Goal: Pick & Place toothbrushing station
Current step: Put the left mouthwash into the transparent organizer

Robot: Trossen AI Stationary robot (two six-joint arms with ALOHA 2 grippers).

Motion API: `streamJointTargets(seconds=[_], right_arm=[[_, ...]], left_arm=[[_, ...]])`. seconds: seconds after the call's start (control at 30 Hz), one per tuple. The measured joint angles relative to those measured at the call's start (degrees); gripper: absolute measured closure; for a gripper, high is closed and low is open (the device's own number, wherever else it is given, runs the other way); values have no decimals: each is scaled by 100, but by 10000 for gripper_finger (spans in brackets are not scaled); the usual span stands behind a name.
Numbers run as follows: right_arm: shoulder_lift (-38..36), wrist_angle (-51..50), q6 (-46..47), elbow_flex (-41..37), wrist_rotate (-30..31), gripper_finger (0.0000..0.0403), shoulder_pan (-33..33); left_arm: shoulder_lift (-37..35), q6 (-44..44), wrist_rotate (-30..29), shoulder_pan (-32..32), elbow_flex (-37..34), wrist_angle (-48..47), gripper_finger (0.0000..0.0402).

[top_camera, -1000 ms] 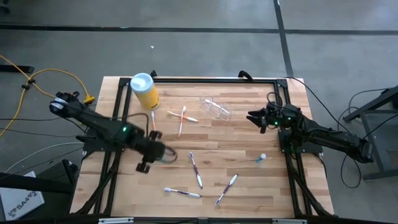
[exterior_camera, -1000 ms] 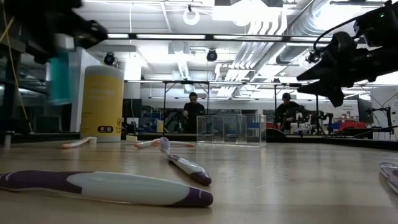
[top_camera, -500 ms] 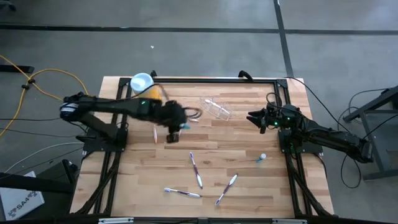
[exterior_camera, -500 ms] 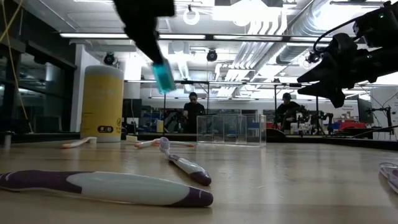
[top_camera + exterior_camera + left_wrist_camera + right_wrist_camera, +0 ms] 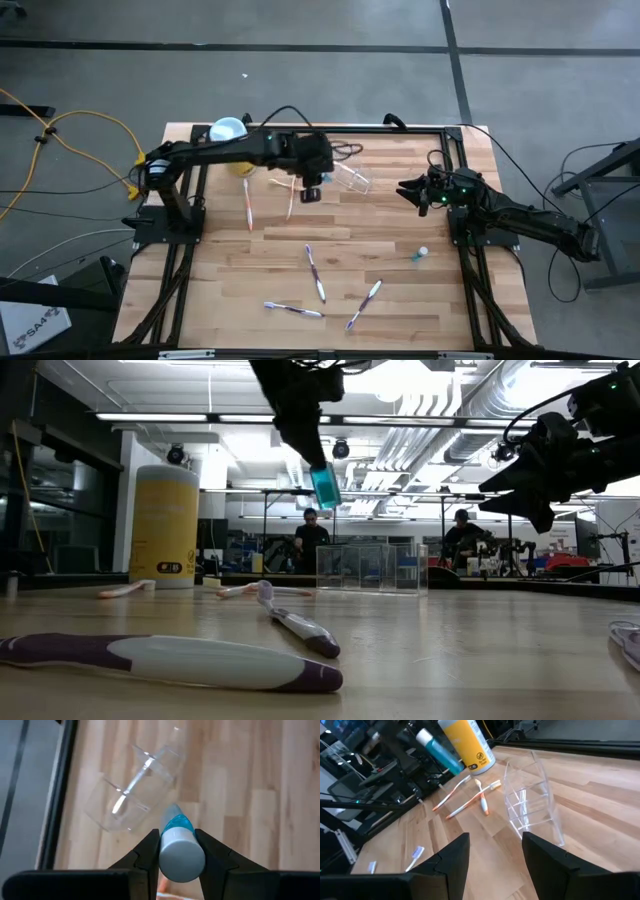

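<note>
toothbrushing station (image 5: 349, 175) lies just beside left pincer (image 5: 311, 190).

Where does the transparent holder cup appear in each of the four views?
High view: the transparent holder cup lies upper centre, right of the left pincer.
Low view: it sits mid-frame at the table's far side.
Left wrist view: upper left, beyond the blue tube.
Right wrist view: right of centre.
Shared landmark: the yellow canister, seen in all but the left wrist view.
</note>
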Motion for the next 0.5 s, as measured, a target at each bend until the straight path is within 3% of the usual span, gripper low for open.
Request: streamJointTargets(seconds=[0.5], right_arm=[[2,84,-94,0,-15,229,2]], left_arm=[[443,486,652,663,179,807,313]])
